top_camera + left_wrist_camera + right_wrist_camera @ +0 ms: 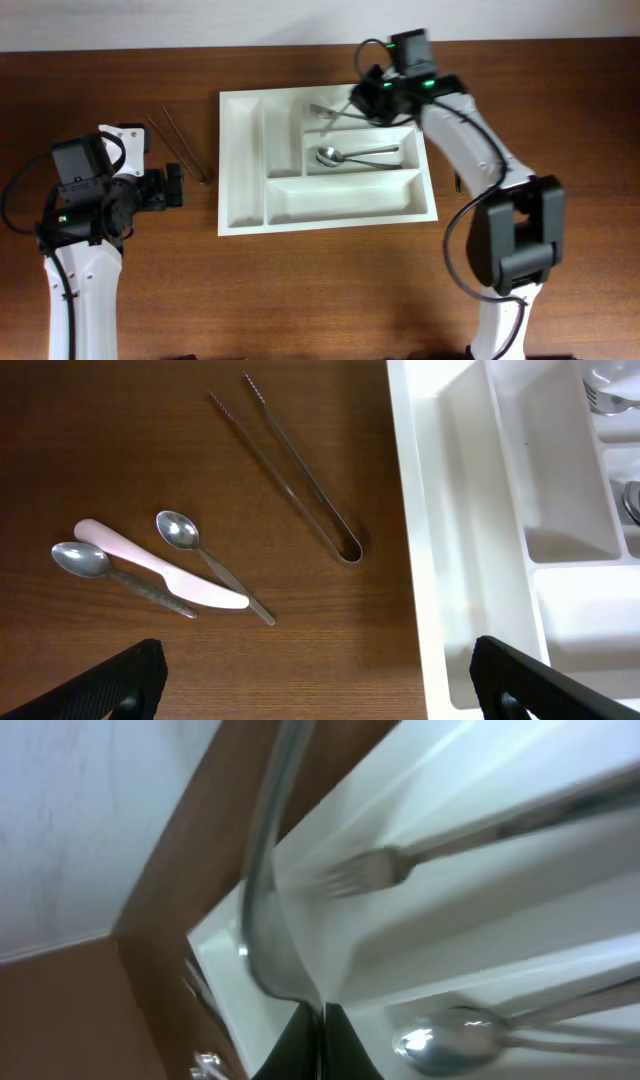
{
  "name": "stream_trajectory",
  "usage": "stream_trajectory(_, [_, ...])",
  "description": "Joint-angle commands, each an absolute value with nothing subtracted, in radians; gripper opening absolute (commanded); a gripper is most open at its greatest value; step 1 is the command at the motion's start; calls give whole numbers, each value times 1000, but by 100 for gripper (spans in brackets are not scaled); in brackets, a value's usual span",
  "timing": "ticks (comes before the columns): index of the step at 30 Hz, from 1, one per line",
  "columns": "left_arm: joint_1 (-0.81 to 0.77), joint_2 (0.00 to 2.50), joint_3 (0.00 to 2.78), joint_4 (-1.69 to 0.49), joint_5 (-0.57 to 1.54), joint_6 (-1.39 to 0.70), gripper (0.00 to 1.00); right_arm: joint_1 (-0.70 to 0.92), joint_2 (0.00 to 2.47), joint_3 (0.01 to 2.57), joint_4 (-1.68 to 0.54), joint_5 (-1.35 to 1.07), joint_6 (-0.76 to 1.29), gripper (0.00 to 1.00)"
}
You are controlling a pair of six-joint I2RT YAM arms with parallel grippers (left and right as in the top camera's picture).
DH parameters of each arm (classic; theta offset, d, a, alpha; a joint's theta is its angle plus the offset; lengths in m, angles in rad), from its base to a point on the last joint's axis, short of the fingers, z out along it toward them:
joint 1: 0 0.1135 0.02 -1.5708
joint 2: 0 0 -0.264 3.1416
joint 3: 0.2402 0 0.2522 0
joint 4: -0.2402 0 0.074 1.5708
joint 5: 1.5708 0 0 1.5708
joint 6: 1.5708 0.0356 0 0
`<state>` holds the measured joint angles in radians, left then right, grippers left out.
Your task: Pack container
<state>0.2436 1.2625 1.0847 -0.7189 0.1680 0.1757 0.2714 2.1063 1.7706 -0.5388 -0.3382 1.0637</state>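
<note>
The container (228, 160) is a white compartment tray in the middle of the table. My right gripper (364, 102) hovers over its top long compartment, shut on the handle of a metal utensil (262, 910) that slants down into the tray. In the right wrist view the black fingers (305, 1042) are pressed together around that handle. A fork (365, 872) lies in the same compartment, and a spoon (330, 156) rests in the middle one. My left gripper (320, 695) is open over bare wood just left of the container's rim (420, 560), holding nothing.
Left of the tray lie metal tongs (300, 485), two small spoons (185, 532) (85, 560) and a pink knife (160, 565). In the overhead view only the tongs (180, 145) show; my left arm covers the others. A pale wall runs behind the table.
</note>
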Motion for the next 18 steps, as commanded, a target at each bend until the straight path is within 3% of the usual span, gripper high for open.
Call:
stream_trajectory(1, [247, 1264, 1100, -720, 168, 189, 99, 334, 2071, 1786, -530, -39, 1381, 4])
stream_trajectory(7, [247, 1264, 1100, -720, 168, 189, 99, 350, 2073, 1786, -462, 118, 1479, 4])
stream_trajectory(18, [247, 1264, 1100, -720, 168, 189, 99, 314, 2119, 1784, -445, 76, 1479, 4])
